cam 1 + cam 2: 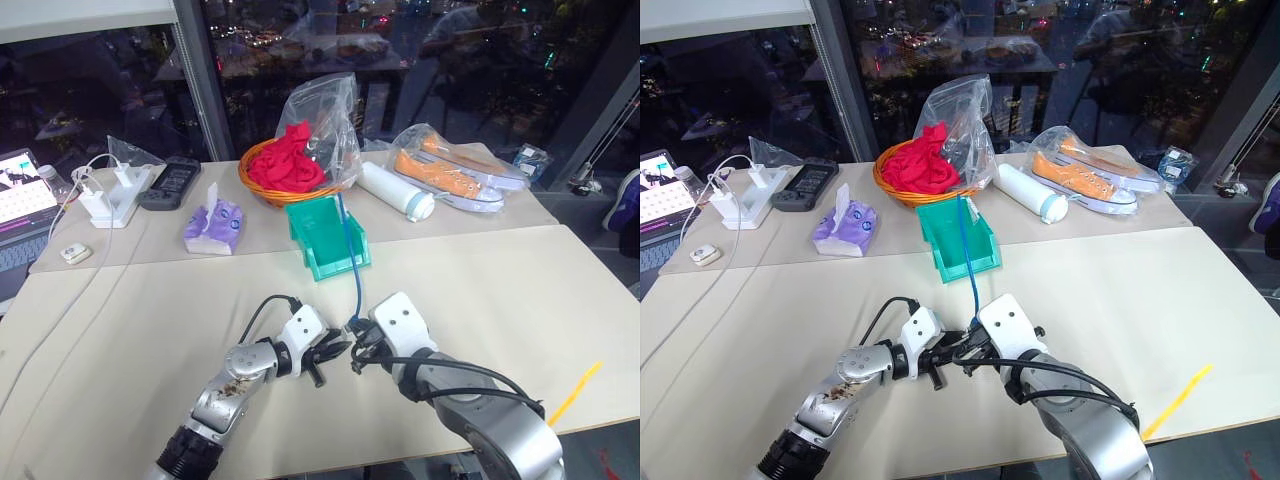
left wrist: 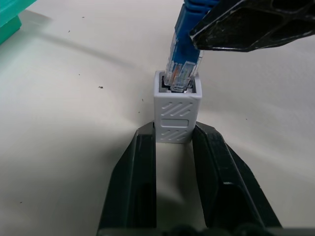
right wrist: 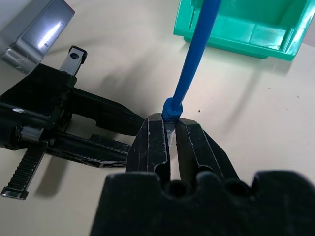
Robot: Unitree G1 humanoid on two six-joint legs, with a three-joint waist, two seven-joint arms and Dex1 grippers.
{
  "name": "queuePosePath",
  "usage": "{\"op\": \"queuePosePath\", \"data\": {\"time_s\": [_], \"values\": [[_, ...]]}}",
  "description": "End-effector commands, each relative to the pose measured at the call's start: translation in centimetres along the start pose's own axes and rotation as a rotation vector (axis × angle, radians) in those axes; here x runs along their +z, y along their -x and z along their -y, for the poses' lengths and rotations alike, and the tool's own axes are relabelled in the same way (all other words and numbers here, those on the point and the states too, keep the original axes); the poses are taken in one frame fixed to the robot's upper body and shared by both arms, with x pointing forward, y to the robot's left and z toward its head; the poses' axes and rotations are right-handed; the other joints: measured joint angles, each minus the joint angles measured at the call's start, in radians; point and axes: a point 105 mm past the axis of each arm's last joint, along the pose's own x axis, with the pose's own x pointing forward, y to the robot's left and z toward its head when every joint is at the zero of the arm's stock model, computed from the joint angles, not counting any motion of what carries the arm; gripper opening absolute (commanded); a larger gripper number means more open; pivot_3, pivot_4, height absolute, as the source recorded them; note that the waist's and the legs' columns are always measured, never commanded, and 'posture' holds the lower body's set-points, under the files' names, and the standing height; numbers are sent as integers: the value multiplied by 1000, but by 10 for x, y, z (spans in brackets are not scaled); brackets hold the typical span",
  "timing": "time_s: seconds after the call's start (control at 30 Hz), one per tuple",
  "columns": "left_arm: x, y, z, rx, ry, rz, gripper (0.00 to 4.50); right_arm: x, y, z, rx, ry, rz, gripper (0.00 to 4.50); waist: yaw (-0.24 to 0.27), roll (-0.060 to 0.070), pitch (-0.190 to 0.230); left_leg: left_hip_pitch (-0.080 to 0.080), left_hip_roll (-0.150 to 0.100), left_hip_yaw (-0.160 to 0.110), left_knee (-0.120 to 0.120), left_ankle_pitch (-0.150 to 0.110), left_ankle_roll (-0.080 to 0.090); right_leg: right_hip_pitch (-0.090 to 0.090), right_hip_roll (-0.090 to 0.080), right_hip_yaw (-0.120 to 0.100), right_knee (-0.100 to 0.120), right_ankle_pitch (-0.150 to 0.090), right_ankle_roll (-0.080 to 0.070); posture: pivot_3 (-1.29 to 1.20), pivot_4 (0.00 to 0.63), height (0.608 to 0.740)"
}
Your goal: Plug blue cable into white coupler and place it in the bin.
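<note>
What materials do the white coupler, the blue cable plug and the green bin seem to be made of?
White coupler: likely matte moulded plastic, with embossed diagonal ribs.
Blue cable plug: clear glossy plastic; coloured wires show through. Its cord looks rubbery.
Bin: glossy, slightly translucent teal plastic with shiny highlights.

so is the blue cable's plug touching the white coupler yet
Touching. In the left wrist view the blue cable's plug sits partway inside the socket of the white coupler, which the left gripper clamps between its fingers.

I am logging a matt white plastic coupler [image 2: 176,114] with ribbed faces, a smooth blue cable [image 3: 194,59], a glossy teal plastic bin [image 3: 236,29], and my matt black fingers [image 2: 135,187].
</note>
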Motion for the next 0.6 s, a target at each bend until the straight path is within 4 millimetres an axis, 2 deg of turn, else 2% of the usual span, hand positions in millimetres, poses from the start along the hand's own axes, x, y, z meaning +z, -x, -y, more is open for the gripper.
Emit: {"op": "queuePosePath", "data": {"time_s": [0.03,0.3,0.6], "values": [[8,1,3,-10,-24,36,606,-7,3,-3,28,11,-52,0,1,0,0,0,0,0,0,0,0,0,0,0,0,0,0,0,150,732],[9,1,2,-7,-26,40,606,-13,3,-10,80,81,-127,0,5,0,0,-1,0,0,0,0,0,0,0,0,0,0,0,0,150,732],[8,3,3,3,-23,35,606,-18,-8,-10,73,85,-192,0,1,0,0,0,0,0,0,0,0,0,0,0,0,0,0,0,150,732]]}}
